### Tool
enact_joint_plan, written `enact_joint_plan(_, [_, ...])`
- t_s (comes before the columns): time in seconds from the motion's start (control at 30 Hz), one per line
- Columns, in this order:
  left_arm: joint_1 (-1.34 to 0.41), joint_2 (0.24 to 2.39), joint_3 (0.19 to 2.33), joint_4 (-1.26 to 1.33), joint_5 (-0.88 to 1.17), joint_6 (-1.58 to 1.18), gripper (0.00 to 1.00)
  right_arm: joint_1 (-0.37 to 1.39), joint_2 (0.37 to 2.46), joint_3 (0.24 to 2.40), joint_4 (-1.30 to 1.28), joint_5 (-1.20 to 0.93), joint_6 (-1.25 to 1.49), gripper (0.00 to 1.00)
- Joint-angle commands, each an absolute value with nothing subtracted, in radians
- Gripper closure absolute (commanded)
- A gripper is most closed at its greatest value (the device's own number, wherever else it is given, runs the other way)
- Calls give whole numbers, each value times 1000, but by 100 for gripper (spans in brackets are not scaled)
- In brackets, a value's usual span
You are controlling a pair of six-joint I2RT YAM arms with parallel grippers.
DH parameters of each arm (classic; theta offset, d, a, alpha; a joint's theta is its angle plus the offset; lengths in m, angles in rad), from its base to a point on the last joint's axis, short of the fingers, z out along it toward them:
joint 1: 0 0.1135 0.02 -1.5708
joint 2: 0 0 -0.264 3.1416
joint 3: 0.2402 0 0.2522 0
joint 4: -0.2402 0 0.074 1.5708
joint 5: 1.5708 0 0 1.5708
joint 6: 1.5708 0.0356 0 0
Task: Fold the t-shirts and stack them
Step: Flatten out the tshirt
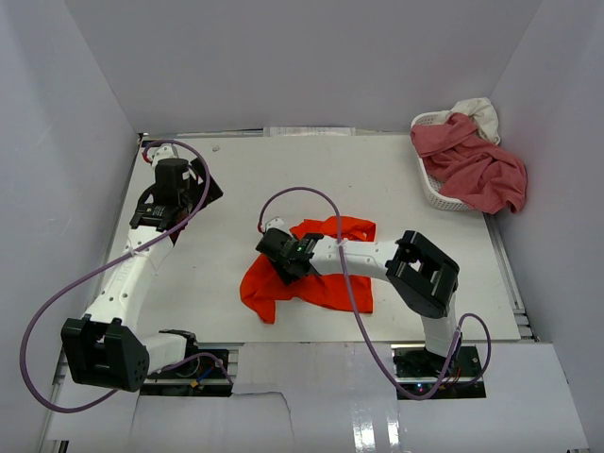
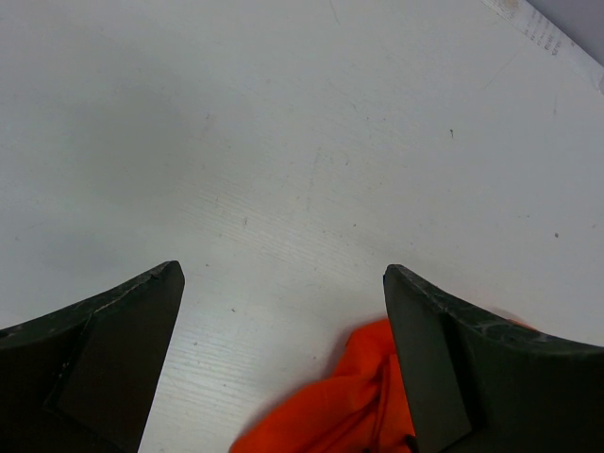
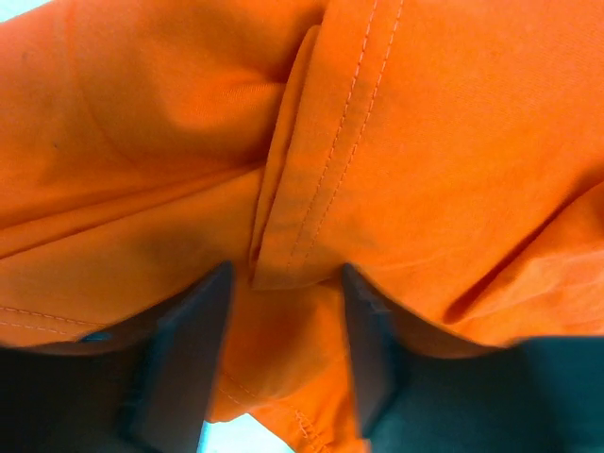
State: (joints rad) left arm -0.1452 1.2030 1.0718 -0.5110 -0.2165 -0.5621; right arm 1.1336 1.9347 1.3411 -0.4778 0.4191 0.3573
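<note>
Reaching into a crumpled orange T-shirt

A bright orange-red short-sleeved cloth T-shirt (image 1: pixel 311 291) lies bunched on a white table (image 1: pixel 217 283). It sits well apart from a white perforated plastic basket (image 1: pixel 436 196), to the basket's left and nearer the arm bases. In the basket, spilling over its rim, are a dusty rose-pink shirt (image 1: pixel 477 165) and a cream-white shirt (image 1: pixel 479 111).

The right gripper (image 3: pixel 285 278) is pressed down into the orange T-shirt on the side away from the basket. Its wrist view shows two dark fingers (image 3: pixel 189 349) either side of a raised fold with a double-stitched hem. Whether they pinch the fold or merely straddle it cannot be told. The left gripper (image 2: pixel 283 274) hangs farther from the basket, jaws spread wide over bare table, holding nothing.

The cloth looks thin, light and limp. It will likely sag, drape and drag rather than keep a shape, and a single layer could slip free. A stitched hem or seam near a corner or shoulder seems the surest hold, with one gripper at each end to spread it flat.
</note>
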Motion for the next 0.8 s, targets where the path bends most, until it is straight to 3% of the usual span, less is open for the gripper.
enact_joint_plan(0.0, [-138,1184,1063,-494,-206,-563,2,1135,1939,1382,-448,431,370,48])
enact_joint_plan(0.07, [-138,1184,1063,-492,-204,-563,2,1134,1948,1382,-448,440,371,57])
enact_joint_plan(0.13, [-140,1184,1063,-492,-202,-563,2,1134,1956,1387,-449,446,374,73])
enact_joint_plan(0.27, [-140,1181,1062,-491,-201,-563,2,1135,1948,1397,-465,453,379,79])
enact_joint_plan(0.33, [-140,1181,1062,-491,-199,-561,2,1135,1936,1396,-466,459,380,87])
enact_joint_plan(0.4, [-140,1181,1062,-491,-198,-561,2,1135,1931,1394,-468,463,379,87])
enact_joint_plan(0.5, [-140,1178,1060,-491,-201,-560,2,1135,1934,1400,-476,450,379,71])
enact_joint_plan(0.57, [-140,1178,1060,-491,-199,-560,2,1135,1936,1402,-474,437,379,69])
enact_joint_plan(0.6, [-140,1177,1060,-491,-201,-560,2,1135,1939,1401,-472,439,380,57])
enact_joint_plan(0.77, [-140,1177,1060,-491,-199,-558,2,1135,1971,1411,-472,439,380,57])
